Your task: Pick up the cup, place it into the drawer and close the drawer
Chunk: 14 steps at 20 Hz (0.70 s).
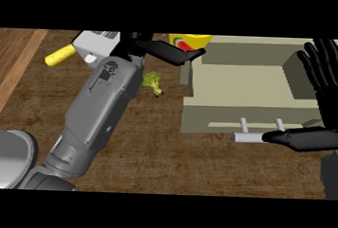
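Note:
The yellow cup (190, 40), marked with red and green, shows at the top edge, at the open drawer's far left corner. My left hand (159, 50) reaches up to it, fingers curled round its lower side and hiding part of it. The beige drawer (249, 111) stands pulled out at centre right, and its inside looks bare. Its white bar handle (249, 136) faces me. My right hand (325, 79) is open at the right edge, fingers straight up beside the drawer, with its thumb lying level across the handle's right end.
A yellow oblong item (59, 55) and a grey-white block (96, 43) lie at the top left, behind my left forearm. A small yellow-green item (153, 82) sits on the wooden counter (163, 158) left of the drawer.

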Tool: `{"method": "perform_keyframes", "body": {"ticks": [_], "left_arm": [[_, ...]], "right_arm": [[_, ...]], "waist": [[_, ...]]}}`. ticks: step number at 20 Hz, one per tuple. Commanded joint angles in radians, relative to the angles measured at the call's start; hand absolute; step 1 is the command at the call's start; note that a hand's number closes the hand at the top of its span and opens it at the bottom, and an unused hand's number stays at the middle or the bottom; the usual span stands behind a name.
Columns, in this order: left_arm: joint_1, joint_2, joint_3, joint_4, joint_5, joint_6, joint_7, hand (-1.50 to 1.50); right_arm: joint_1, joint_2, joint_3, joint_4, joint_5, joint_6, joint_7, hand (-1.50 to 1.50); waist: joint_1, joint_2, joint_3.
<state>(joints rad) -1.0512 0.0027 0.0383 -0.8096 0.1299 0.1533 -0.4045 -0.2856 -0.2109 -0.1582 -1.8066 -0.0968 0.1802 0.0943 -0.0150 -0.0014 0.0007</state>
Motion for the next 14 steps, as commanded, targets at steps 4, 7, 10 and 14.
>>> {"method": "perform_keyframes", "body": {"ticks": [4,7,10,14], "left_arm": [[-0.234,-0.003,-0.115,0.21,0.051,0.187,0.148,1.5],[-0.269,-0.003,-0.129,0.322,0.082,0.178,0.158,1.5],[-0.313,-0.003,-0.17,0.418,0.097,0.215,0.147,1.5],[-0.291,-0.003,-0.241,0.485,0.125,0.16,0.164,1.5]], "right_arm": [[0.003,-0.016,-0.013,-0.001,-0.034,0.036,-0.017,-1.5],[-0.005,-0.032,-0.022,0.031,-0.046,0.063,-0.038,-1.5],[-0.048,-0.019,-0.013,0.048,-0.034,0.041,-0.035,-1.5],[-0.073,-0.03,-0.015,0.018,-0.081,0.066,0.004,-1.5]], "waist": [[-0.042,0.009,0.001],[-0.048,0.015,0.001],[-0.073,0.024,0.001],[-0.106,0.027,0.001]]}}
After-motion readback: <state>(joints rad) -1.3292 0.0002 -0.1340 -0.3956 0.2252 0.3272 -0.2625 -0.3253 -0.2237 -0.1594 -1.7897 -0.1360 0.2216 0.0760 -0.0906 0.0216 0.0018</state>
